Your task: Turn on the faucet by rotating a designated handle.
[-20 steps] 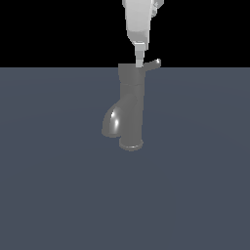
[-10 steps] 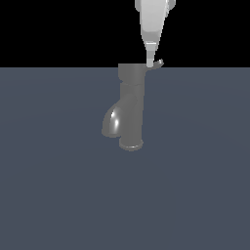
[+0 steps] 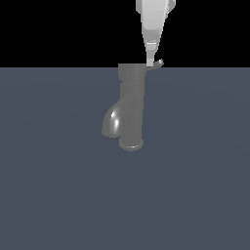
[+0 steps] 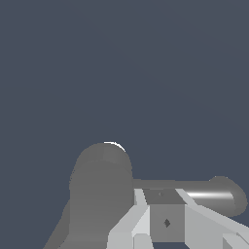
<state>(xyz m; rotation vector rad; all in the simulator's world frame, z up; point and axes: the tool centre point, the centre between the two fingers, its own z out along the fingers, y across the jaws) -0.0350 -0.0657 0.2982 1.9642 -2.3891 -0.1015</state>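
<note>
Plainly, the faucet (image 3: 131, 105) is seen standing upright on the bare dark tabletop (image 3: 195, 195), its flared base ring resting on the surface and its glossy curved spout (image 3: 112, 122) turned toward the exterior view's left. From the wider cap at its top the handle (image 3: 155, 65) is carried sideways toward the exterior view's right, a thin grey lever ending in an upturned tip. The claw (image 3: 151, 62) is brought down from above so that its tip sits at the lever just beside the cap, between the cap and the upturned end — a placement that is judged to suit a sideways push, since a lever pressed along its length can be swung about the faucet's upright axis. In the wrist view the claw (image 4: 165, 221) is seen close over the handle (image 4: 204, 192), with the round cap (image 4: 102, 185) next to it; whether contact is actually made cannot be told. Whether the fingers are apart or together cannot be told either, as only a narrow pale tip is shown in one view and blocky finger faces in the other. Nothing else is found on the tabletop, and no obstacle is seen in the lever's likely sweep — only the cap itself, close beside the claw, would need to be cleared.
</note>
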